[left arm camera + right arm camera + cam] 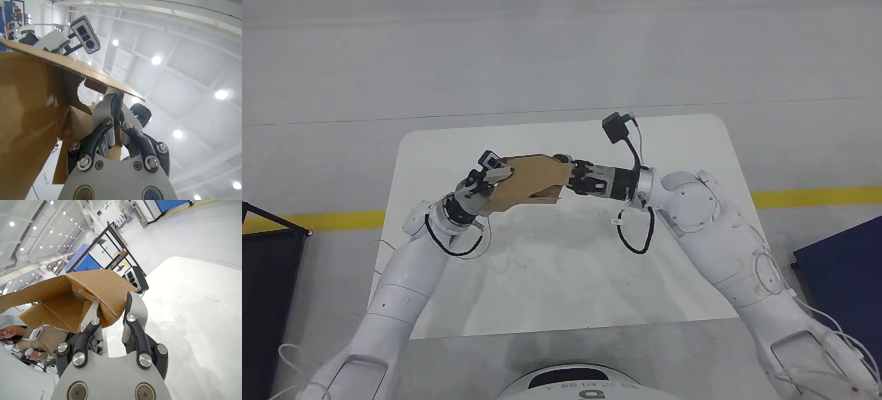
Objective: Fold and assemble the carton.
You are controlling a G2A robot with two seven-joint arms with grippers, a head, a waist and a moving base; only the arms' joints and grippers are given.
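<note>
A brown cardboard carton [527, 183] is held in the air over the back of the white table [572, 270], partly unfolded, between my two grippers. My left gripper [487, 178] holds its left end. In the left wrist view that gripper [116, 106] is shut on a thin flap edge of the carton [28, 104], with a wide panel spreading above it. My right gripper [567, 172] holds the opposite end. In the right wrist view it [112, 298] closes on a folded corner of the carton [98, 289], one finger inside and one outside.
The table [189, 313] is bare beneath and in front of the carton. On the floor a yellow line [332, 220] runs under the table. A dark frame [262, 260] stands at the left edge, a blue object [852, 270] at the right.
</note>
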